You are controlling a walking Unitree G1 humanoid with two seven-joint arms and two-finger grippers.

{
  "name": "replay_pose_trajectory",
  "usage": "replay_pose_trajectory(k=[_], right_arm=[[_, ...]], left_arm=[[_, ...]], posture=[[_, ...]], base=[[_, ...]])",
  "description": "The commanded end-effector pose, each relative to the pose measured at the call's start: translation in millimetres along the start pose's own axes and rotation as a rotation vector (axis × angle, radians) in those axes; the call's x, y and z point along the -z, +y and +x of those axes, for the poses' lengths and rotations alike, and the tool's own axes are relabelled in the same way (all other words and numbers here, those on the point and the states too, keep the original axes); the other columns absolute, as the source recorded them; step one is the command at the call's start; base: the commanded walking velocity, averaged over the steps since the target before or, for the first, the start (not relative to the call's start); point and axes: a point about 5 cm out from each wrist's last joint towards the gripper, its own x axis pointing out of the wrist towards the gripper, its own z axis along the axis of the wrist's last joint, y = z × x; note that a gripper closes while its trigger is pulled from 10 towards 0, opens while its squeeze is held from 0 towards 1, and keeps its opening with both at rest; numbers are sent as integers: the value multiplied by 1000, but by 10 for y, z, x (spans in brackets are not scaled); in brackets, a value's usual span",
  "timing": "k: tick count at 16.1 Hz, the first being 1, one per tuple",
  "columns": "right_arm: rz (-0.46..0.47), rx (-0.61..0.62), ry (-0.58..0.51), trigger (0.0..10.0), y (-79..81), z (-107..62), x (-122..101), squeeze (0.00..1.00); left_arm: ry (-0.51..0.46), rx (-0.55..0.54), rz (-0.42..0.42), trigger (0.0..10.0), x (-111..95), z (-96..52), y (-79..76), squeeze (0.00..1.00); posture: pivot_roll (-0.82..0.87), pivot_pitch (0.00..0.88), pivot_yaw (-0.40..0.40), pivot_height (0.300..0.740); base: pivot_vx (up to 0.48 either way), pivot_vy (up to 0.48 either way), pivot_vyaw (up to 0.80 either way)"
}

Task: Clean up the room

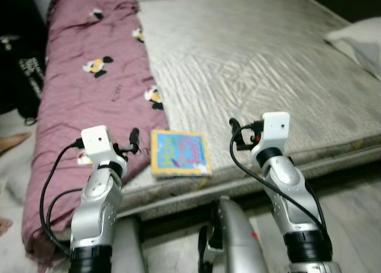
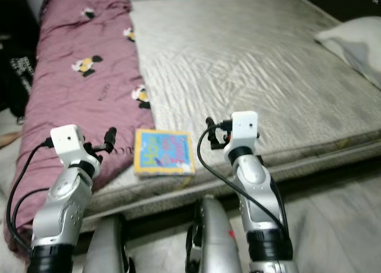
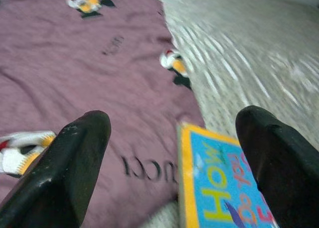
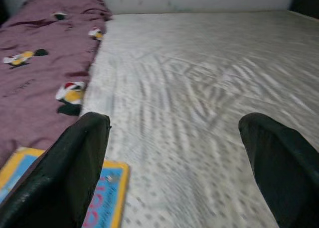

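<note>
A thin picture book point(image 1: 180, 154) with a yellow border and blue cover lies flat on the grey mattress point(image 1: 256, 64), close to its front edge. My left gripper point(image 1: 131, 143) hovers open just left of the book, over the edge of the purple blanket point(image 1: 89, 88). In the left wrist view its fingers point(image 3: 75, 158) stand wide apart, with the book point(image 3: 224, 188) ahead between them and toward one side. My right gripper point(image 1: 236, 135) is open just right of the book, above the mattress. The right wrist view has the book's corner point(image 4: 107, 198) beside one finger point(image 4: 75, 168).
The purple blanket with cartoon prints runs along the bed's left side and hangs over its front. A white pillow point(image 1: 357, 40) lies at the far right. Dark bags or clothes point(image 1: 24, 76) stand left of the bed. Pale marble floor point(image 1: 357, 213) lies in front.
</note>
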Motion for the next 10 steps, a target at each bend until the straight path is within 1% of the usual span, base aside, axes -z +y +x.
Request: replay_pose_trajectory(k=[1, 2, 4, 6, 7, 9, 10], right_arm=[[-8, 4, 9, 10000, -18, -10, 12, 0], [-8, 4, 8, 10000, -20, -10, 10, 0], [-7, 4, 7, 10000, -23, -12, 9, 0], [-13, 8, 9, 10000, -38, -23, 9, 0], [-16, 10, 6, 10000, -52, -33, 2, 0], [-15, 14, 6, 10000, -72, -44, 2, 0], [-21, 19, 9, 10000, -95, -59, 10, 0]], left_arm=[[20, -4, 5, 10000, 18, 12, -2, 0], [22, -9, -15, 10000, 24, 25, 3, 0], [31, -13, -20, 10000, 33, 46, 8, 0], [61, -53, -59, 10000, 75, 144, 37, 0], [54, -77, -81, 10000, 70, 174, 49, 0], [18, -105, -85, 10000, 24, 185, 68, 0], [-22, -138, -91, 10000, -22, 181, 97, 0]], posture=[[-58, 94, -18, 570], [-60, 94, -18, 560], [-60, 94, -18, 550], [-70, 95, -19, 525], [-79, 96, -19, 520], [-79, 96, -19, 511], [-83, 99, -17, 506]], base=[[0, 0, 0], [0, 0, 0], [0, 0, 0], [0, 0, 0], [0, 0, 0], [0, 0, 0], [0, 0, 0]])
